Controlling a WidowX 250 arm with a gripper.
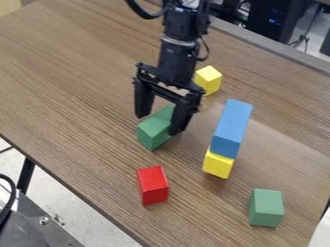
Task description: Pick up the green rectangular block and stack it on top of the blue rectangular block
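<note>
The black gripper (159, 124) hangs down left of the table's centre, open, its two fingers spread wide over a green block (155, 131). The right finger covers part of that block's right side; whether either finger touches it, I cannot tell. To the right, a long blue block (232, 128) lies on top of a yellow block (218, 163), which shows under its near end; what is under the far end is hidden. Behind the gripper and to its right is a second yellow block (208, 80).
A red block (153, 185) stands nearer the camera, below the gripper. Another green block (266, 208) is at the lower right of the brown table (71, 72). The table's near edge runs diagonally across the lower left. Dark equipment stands behind the far edge.
</note>
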